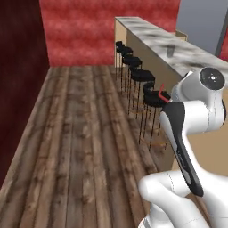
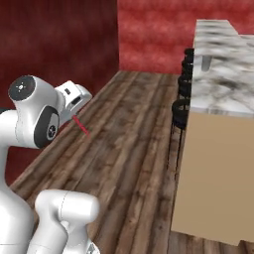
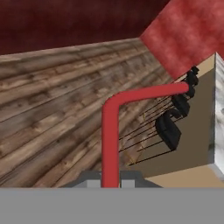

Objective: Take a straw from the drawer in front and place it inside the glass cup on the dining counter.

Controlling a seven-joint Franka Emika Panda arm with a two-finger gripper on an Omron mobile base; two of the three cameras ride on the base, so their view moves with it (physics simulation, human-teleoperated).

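Straw [image 3: 110, 144] base hidden in closed pincer [image 3: 110, 183], glass cup [image 2: 206, 63] faint

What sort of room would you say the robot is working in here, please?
Probably a kitchen's dining or bar area: a long marble-topped counter with tan wood sides, a row of black bar stools along it, a small clear glass cup on top, and a wood-plank floor.

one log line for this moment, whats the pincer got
pincer: shut on straw | straw: bent, red | glass cup: on dining counter, no straw in it
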